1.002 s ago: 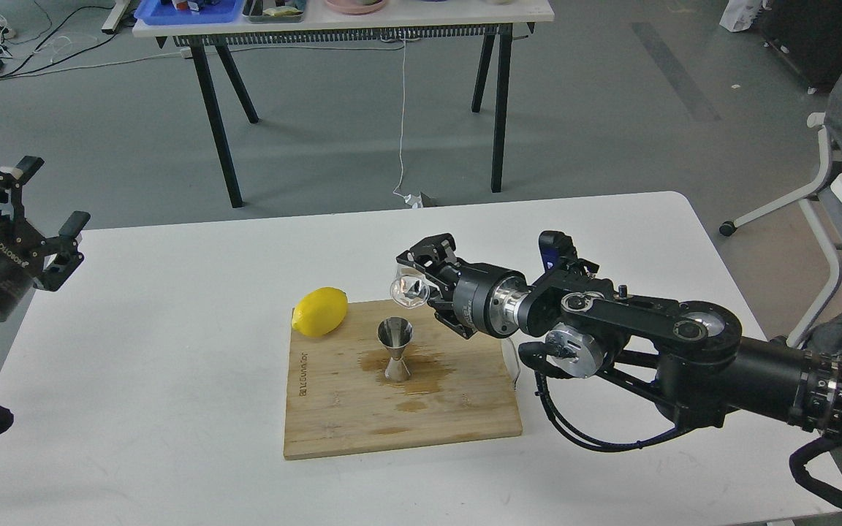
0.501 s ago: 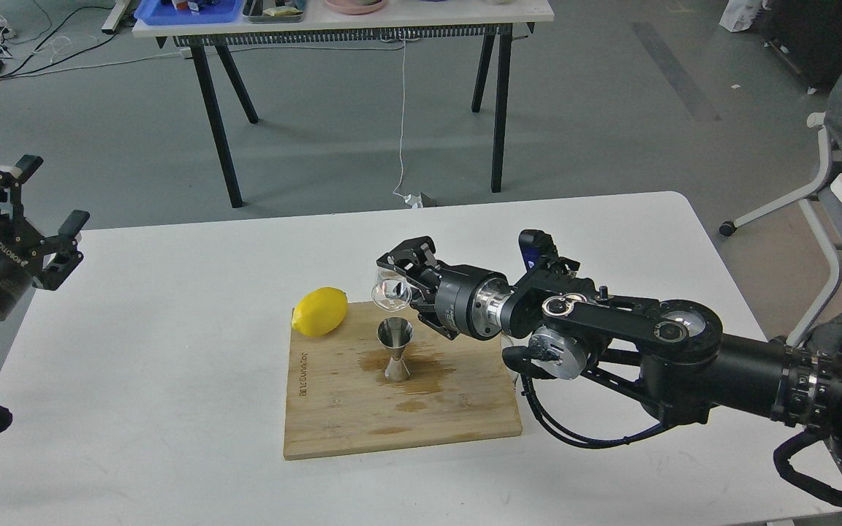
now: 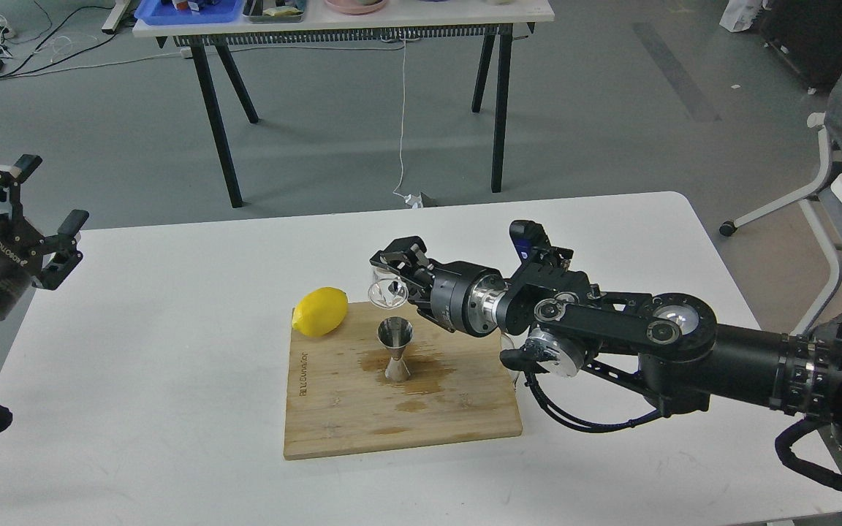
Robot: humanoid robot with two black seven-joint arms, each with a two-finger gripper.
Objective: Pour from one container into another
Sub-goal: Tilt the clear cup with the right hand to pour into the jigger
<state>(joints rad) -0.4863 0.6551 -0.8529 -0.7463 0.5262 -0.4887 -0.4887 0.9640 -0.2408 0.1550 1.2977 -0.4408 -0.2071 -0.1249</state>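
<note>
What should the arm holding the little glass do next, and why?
Probably tip the glass cup a little further, mouth down over the jigger. The right gripper holds the cup on its side just above the jigger's open top, which stands upright on the cutting board in a brown wet patch, so aim matters.

We read "ROBOTIQ" in white on the left tool [image 3: 33, 212] body. The cutting board [image 3: 399, 394], below the right tool [image 3: 392, 274], carries a burnt-in mark, illegible.
</note>
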